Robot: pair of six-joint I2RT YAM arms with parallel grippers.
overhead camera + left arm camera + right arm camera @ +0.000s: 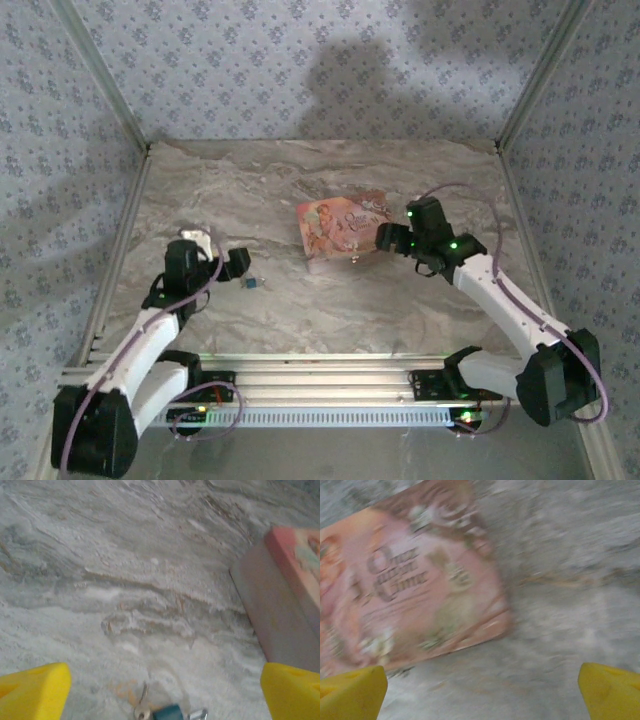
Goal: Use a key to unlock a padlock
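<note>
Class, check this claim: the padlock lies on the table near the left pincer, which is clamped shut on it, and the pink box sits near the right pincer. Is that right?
Not quite. The left pincer is open, its yellow fingers wide apart with the padlock lying loose on the table, as the left wrist view shows. The pink box does sit near the right pincer.

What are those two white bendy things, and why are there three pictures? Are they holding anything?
They are two robot arms bolted to a marble-look table. One picture looks down from above; the other two come from little cameras on each arm's wrist, so you see yellow fingertips at the bottom corners. On the table lies a flat pink box with pictures, and a tiny blue padlock with a key near the left gripper. The right gripper is by the box. Both grippers are open and hold nothing.
</note>
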